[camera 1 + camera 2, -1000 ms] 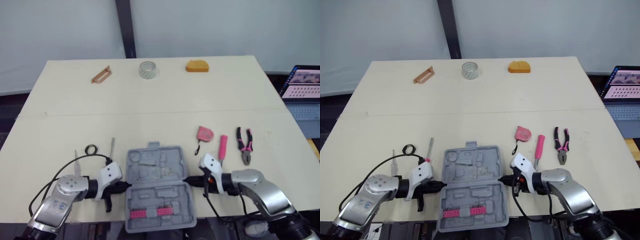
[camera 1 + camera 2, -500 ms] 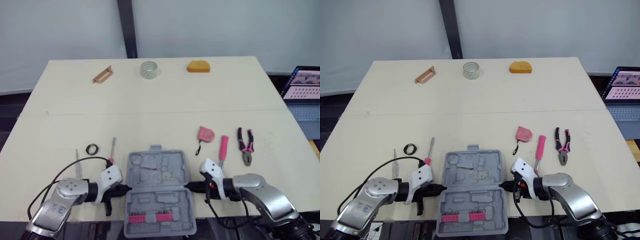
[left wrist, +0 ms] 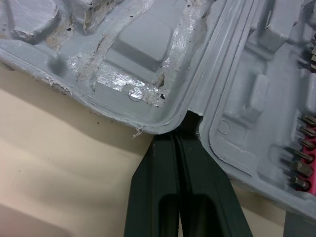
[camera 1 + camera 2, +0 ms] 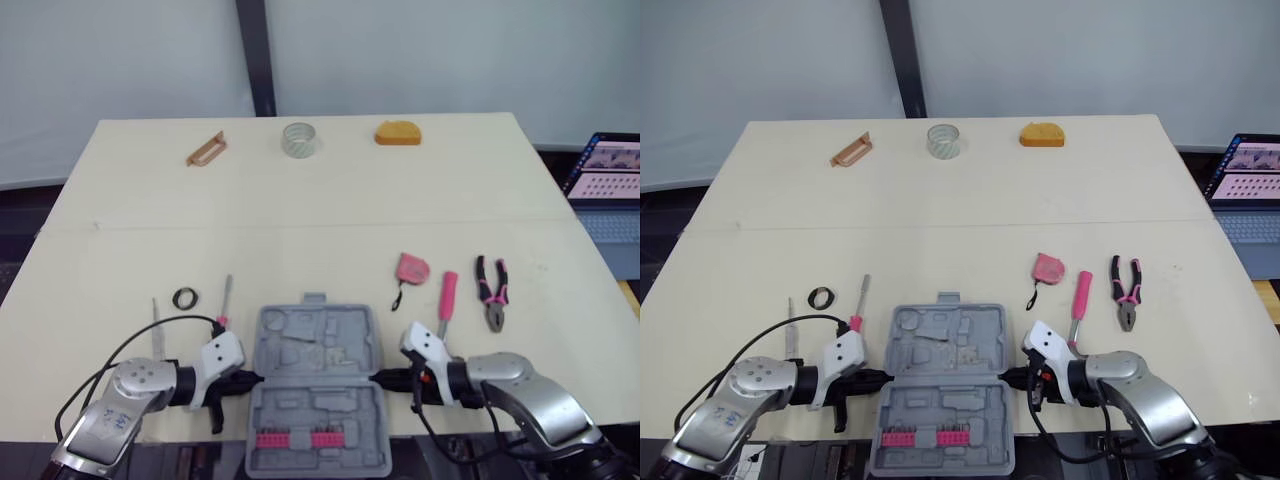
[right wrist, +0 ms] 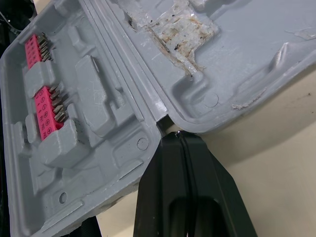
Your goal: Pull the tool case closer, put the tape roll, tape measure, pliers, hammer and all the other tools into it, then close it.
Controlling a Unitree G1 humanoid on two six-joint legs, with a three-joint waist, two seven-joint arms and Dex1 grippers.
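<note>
The pale cream counter (image 4: pixel 300 190) carries everything, with the tools well apart across it. The grey moulded plastic tool case (image 4: pixel 300 340) lies flat open at the near edge, midway between the arms. Its lid half is towards the middle of the counter, and the near half holds two pink rows of driver bits (image 4: pixel 290 439).

The left hand (image 4: pixel 243 379) and the right hand (image 4: pixel 385 377) meet the case at either end of its hinge line. In each wrist view the two black fingers are pressed together with no gap, their tips tucked into the hinge notch. They seem to hook the case rather than pinch it.

The step in hand looks like the pull towards the robot, and it seems all but done, since the case sits at the counter's near edge.

- **Right of the case:** the black-and-pink pliers (image 4: pixel 491 290), the pink-handled hammer (image 4: pixel 444 300) and the small pink tape measure (image 4: pixel 409 268).
- **Left of the case:** a slim screwdriver with a pink end (image 4: pixel 226 300), a thin metal tool (image 4: pixel 155 318) and a small black ring (image 4: pixel 183 297), probably the tape roll.

The next move likely calls for both hands to back out of the notches and spread. Each would then reach for a tool, perhaps the pliers on the right and the thin metal one on the left.
</note>
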